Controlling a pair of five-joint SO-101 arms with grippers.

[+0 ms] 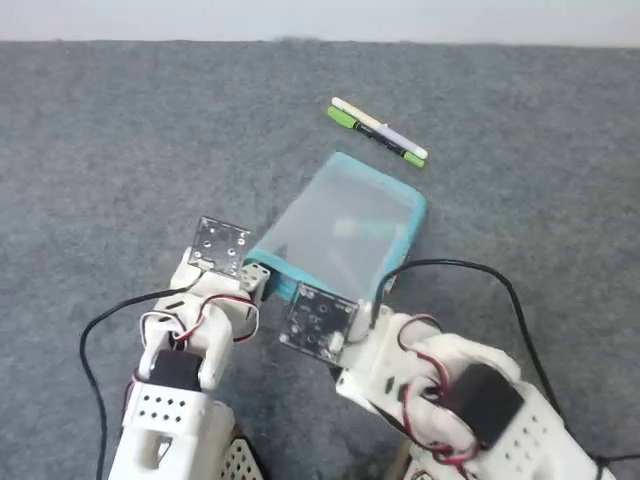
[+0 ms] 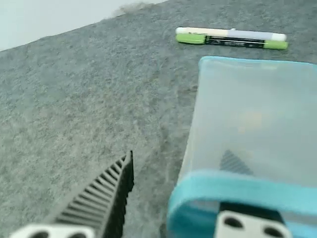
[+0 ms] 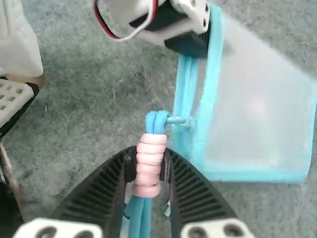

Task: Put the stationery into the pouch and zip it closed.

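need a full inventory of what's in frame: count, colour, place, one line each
pens: 2, one green, one white and lilac, side by side on the mat beyond the pouch's far end
pouch: 1, clear with blue trim, flat mid-mat
zip pull: 1, pink beads on blue cord, at the pouch's near edge
mat: 1, grey, under everything
cables: 2, black, one looping beside each arm
left tool: 1, open, at the pouch's near corner, one jaw at the blue rim
right tool: 1, shut on the zip pull
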